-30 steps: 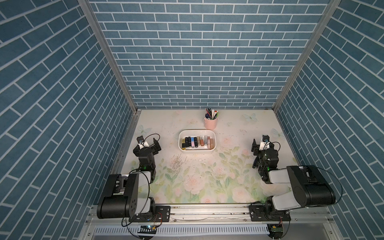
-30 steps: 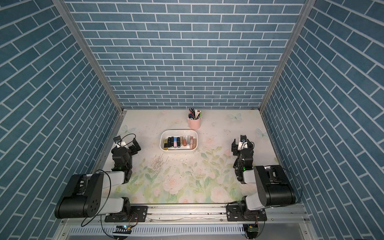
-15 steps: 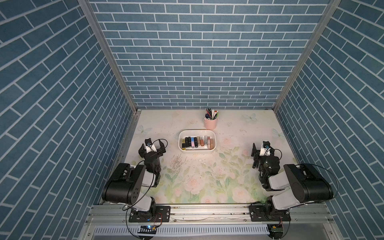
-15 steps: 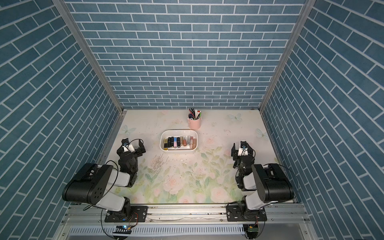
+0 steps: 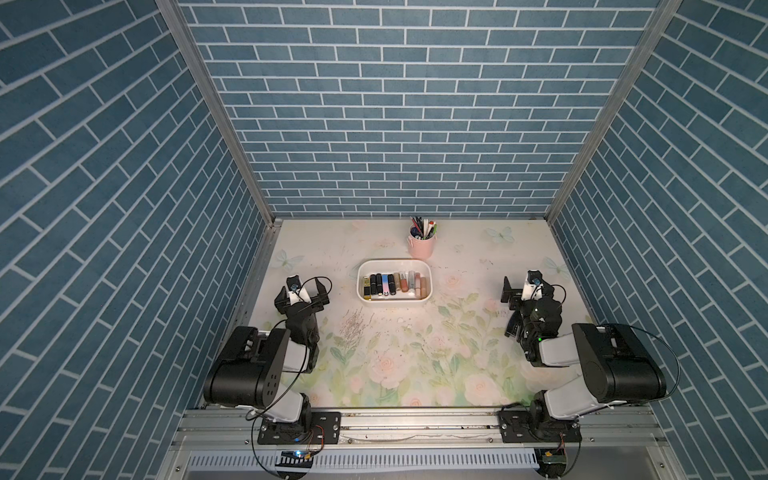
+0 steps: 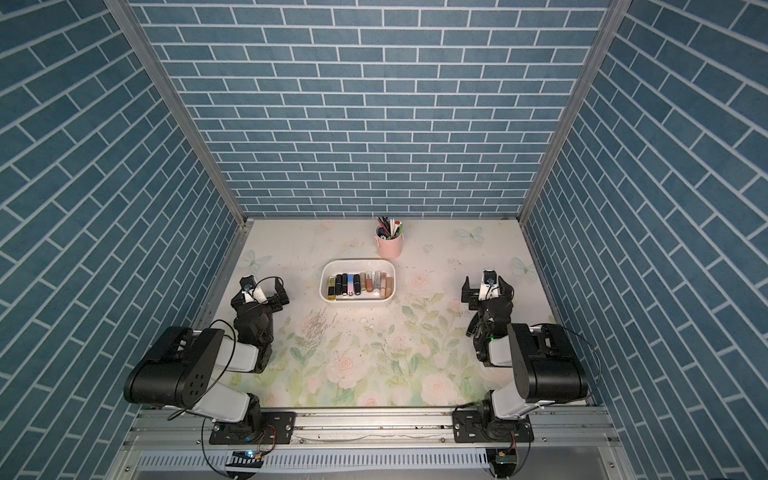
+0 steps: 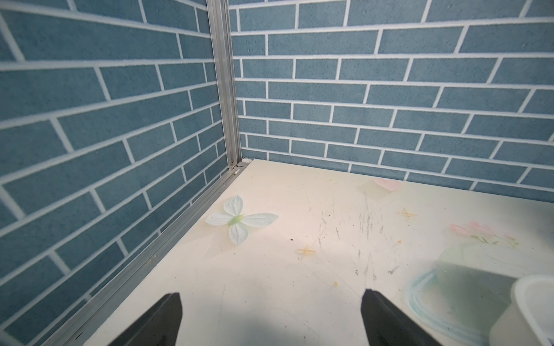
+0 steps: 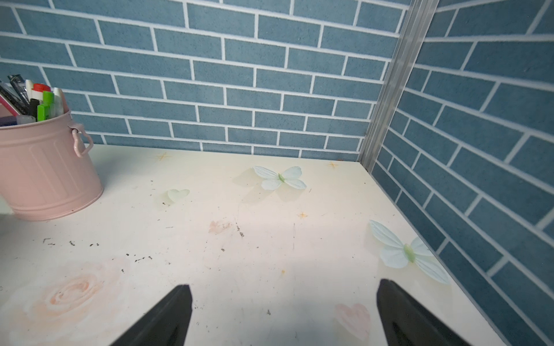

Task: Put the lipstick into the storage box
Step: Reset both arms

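Lipsticks point(image 5: 395, 286) in box point(image 5: 395, 262): probably light, stiff, slick; best pinched mid-barrel. Left gripper point(image 5: 301, 296), right gripper point(image 5: 527, 291): jaws apart, empty.

Arms folded low — left hand point(image 7: 271, 296), right hand point(image 8: 284, 287) both spread wide.

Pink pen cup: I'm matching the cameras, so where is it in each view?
Top view: pink pen cup just behind the storage box.
Top view: the same spot.
Left wrist: not in it.
Right wrist: cut by the frame edge.
Landmark: butterfly print on the robot's right of it.
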`<state>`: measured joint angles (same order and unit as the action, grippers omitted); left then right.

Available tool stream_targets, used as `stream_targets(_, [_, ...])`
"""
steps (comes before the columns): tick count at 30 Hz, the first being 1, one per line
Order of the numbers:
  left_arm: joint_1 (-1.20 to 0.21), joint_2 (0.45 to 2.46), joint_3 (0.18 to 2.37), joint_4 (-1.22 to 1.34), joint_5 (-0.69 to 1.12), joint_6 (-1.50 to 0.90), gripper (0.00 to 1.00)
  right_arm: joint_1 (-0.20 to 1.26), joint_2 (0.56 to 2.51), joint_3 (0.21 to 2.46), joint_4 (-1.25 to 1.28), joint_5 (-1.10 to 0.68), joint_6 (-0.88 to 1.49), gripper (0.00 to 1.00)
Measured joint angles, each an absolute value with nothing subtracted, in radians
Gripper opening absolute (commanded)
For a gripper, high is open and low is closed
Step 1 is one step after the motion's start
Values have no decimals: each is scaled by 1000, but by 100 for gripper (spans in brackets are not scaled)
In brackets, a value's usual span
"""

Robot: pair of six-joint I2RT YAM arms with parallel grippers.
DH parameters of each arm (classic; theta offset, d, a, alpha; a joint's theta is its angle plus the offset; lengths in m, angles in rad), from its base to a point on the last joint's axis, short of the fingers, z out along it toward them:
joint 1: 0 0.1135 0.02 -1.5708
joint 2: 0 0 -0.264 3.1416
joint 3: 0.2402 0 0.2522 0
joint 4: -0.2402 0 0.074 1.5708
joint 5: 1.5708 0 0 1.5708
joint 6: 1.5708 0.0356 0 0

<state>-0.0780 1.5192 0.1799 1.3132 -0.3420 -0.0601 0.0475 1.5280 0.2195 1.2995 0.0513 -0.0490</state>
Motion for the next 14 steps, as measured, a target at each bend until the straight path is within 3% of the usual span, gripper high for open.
stream_targets(14, [-78, 1519, 180, 1314, -342, -60, 100, 47, 1528, 220, 1294, 48, -49, 100])
